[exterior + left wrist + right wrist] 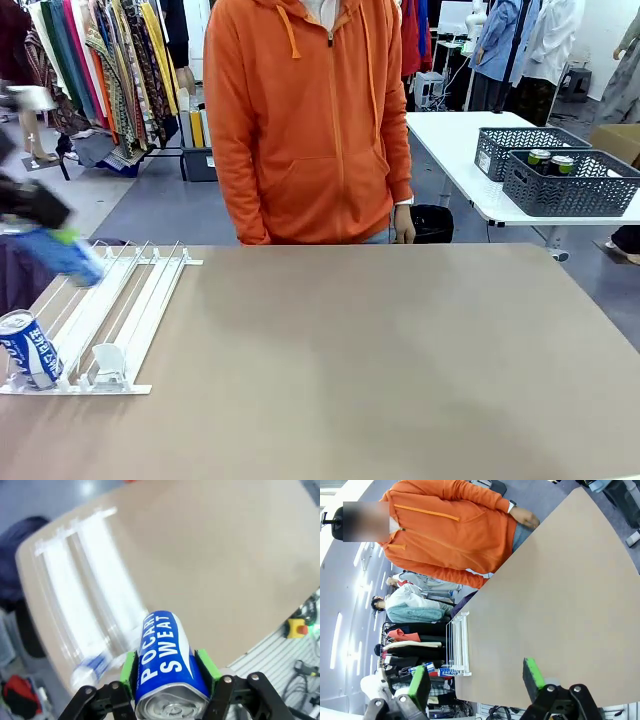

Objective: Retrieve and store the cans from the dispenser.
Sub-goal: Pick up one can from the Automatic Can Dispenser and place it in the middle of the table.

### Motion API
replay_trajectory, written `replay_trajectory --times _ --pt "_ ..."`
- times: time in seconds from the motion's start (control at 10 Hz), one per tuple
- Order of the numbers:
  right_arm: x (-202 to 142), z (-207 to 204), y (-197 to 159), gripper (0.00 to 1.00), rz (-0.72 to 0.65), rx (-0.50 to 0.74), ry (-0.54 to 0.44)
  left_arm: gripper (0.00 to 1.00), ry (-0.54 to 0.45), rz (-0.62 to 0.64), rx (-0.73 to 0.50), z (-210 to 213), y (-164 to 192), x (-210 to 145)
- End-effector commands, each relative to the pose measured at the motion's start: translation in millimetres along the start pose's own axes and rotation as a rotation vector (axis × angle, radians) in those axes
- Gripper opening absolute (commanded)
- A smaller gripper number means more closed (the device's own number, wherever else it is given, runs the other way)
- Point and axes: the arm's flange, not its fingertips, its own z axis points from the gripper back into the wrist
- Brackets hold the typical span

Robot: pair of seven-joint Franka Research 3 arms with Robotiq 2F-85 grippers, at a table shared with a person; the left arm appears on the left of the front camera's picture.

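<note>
The left jaws are clamping a Pocari Sweat can [165, 647] end-on, long axis running along the fingers [131, 672], above the dispenser [140, 300], where a second can [28, 348] is waiting at the front lip, nearer this arm than the gaping right jaws.

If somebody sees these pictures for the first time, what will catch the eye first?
The person in a bright orange hoodie stands at the far side of the table. In the left wrist view, the left end effector is shut on a blue can printed POCARI SWEAT. A second can stands at the front lip of the dispenser, on the table's left part.
</note>
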Motion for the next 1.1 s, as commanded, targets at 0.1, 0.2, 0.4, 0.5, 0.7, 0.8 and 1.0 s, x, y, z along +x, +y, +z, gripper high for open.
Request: replay_trajectory --times 0.1,0.2,0.4,0.5,0.7,0.8,1.0 --pt "2.3 -1.0 0.8 1.00 0.022 0.037 -0.016 0.00 0.097 -0.241 -0.070 -112.4 -107.6 81.5" --pt "2.3 -1.0 0.8 1.00 0.022 0.037 -0.016 0.00 0.149 -0.317 -0.059 -148.9 -151.5 98.4" --pt "2.3 -1.0 0.8 1.00 0.022 0.037 -0.016 0.00 0.209 -0.409 -0.034 -210.0 -221.2 119.1" --pt "2.3 -1.0 0.8 1.00 0.022 0.037 -0.016 0.00 0.233 -0.436 -0.048 -228.1 -239.6 122.0" --pt "2.3 -1.0 0.8 1.00 0.022 0.037 -0.016 0.00 0.267 -0.465 -0.052 -250.5 -256.4 123.6" --pt "2.3 -1.0 0.8 1.00 0.022 0.037 -0.016 0.00 0.291 -0.485 -0.059 -262.2 -262.6 123.8" --pt "2.3 -1.0 0.8 1.00 0.022 0.037 -0.016 0.00 0.313 -0.523 -0.081 -275.4 -265.8 125.6"
